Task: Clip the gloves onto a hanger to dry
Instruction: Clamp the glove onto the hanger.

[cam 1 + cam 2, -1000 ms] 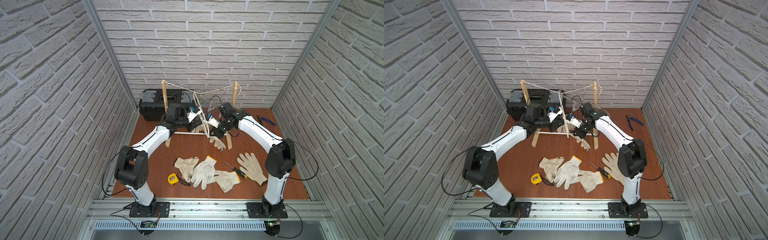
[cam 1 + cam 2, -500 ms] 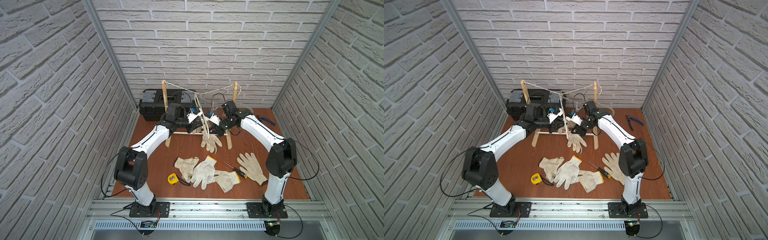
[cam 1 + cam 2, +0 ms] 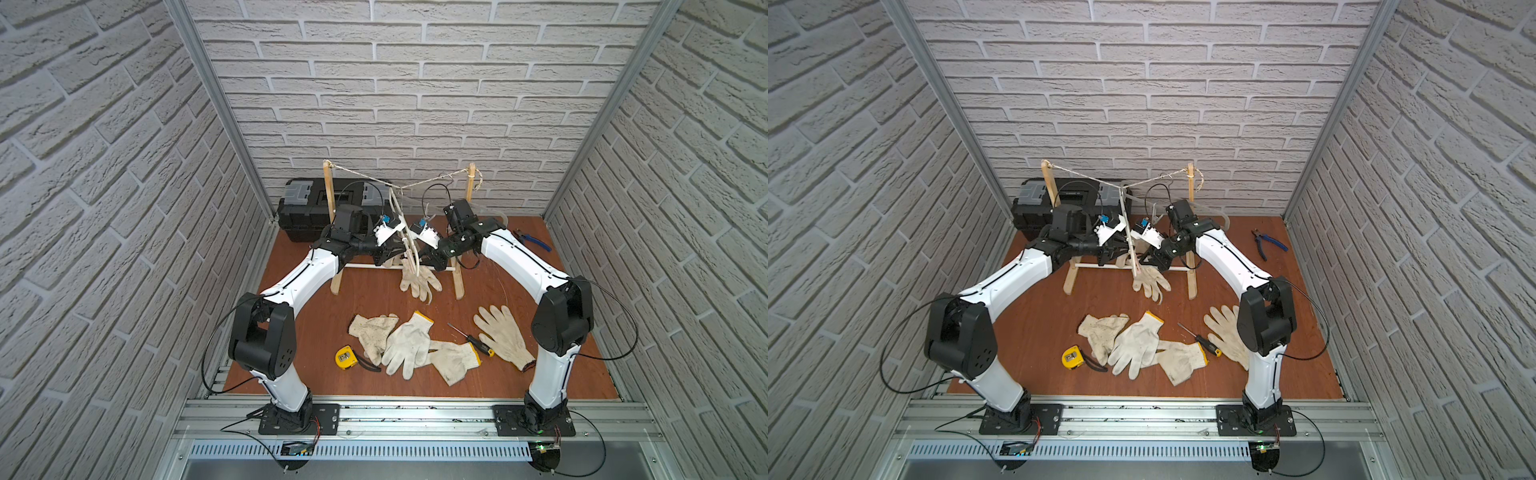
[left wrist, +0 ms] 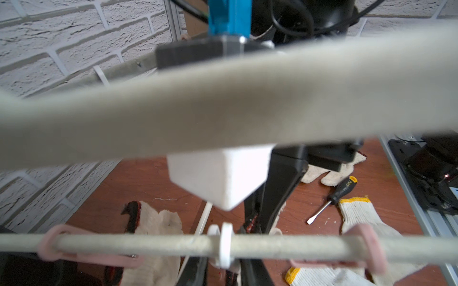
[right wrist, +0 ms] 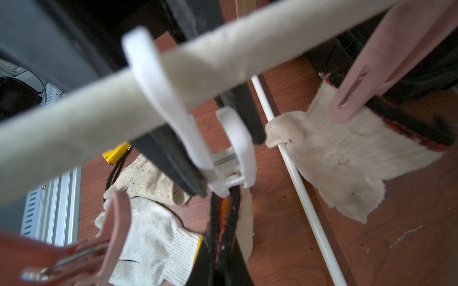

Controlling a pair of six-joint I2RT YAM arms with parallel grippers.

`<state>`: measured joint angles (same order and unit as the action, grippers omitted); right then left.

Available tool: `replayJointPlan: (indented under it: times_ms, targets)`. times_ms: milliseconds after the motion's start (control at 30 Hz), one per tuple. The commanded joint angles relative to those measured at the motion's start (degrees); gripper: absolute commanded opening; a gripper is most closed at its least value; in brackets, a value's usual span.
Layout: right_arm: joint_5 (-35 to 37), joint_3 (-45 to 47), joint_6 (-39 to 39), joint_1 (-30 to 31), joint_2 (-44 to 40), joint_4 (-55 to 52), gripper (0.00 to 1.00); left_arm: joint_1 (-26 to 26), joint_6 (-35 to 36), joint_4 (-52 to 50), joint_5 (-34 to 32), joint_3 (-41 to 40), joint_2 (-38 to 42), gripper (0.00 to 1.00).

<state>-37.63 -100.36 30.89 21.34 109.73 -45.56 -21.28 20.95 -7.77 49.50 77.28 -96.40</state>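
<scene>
A pale hanger (image 3: 409, 245) hangs from a string between two wooden posts. My left gripper (image 4: 223, 272) is shut on the wings of its white clip (image 5: 223, 158), one black finger (image 5: 173, 161) on each side. Right under the clip's mouth, my right gripper (image 5: 223, 247) is shut on the dark red cuff of an off-white glove (image 3: 417, 278) that dangles below in both top views (image 3: 1150, 280). Beside it, a pink clip (image 5: 366, 74) is empty; another red-cuffed glove (image 5: 347, 153) lies behind, across the rack's bar. Several more gloves (image 3: 409, 345) lie on the floor in front.
A black toolbox (image 3: 332, 208) stands at the back left behind the rack's wooden posts (image 3: 330, 216). A yellow tape measure (image 3: 346, 357) and a screwdriver (image 3: 473, 345) lie among the floor gloves. Blue-handled pliers (image 3: 532, 241) lie at the back right.
My right gripper has carried the glove up and to the left, in under the hanger's clip. The left arm has stayed at the clip.
</scene>
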Motion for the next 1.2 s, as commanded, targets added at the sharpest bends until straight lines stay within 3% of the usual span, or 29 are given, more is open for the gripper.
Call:
replayJointPlan:
  times_ms: [0, 467, 800, 1167]
  targets:
    - [-0.3, -1.5, 0.3, -0.4, -0.8, 4.8, 0.02, -0.5, 1.1, -3.8, 2.8, 1.1, -1.9, 0.13]
    - [-2.0, 1.8, -1.2, -0.8, -3.7, 9.1, 0.02, 0.0, 1.0, -4.8, 2.6, 2.4, -3.6, 0.13]
    - [0.8, 3.4, -3.5, -0.7, -3.4, 12.1, 0.07, 0.3, -1.3, -4.9, 0.3, 2.6, -2.2, 0.39]
    - [6.6, 6.2, -6.3, -0.7, -5.0, 16.3, 0.35, 0.9, -3.9, -7.8, -7.0, 1.7, 0.9, 0.71]
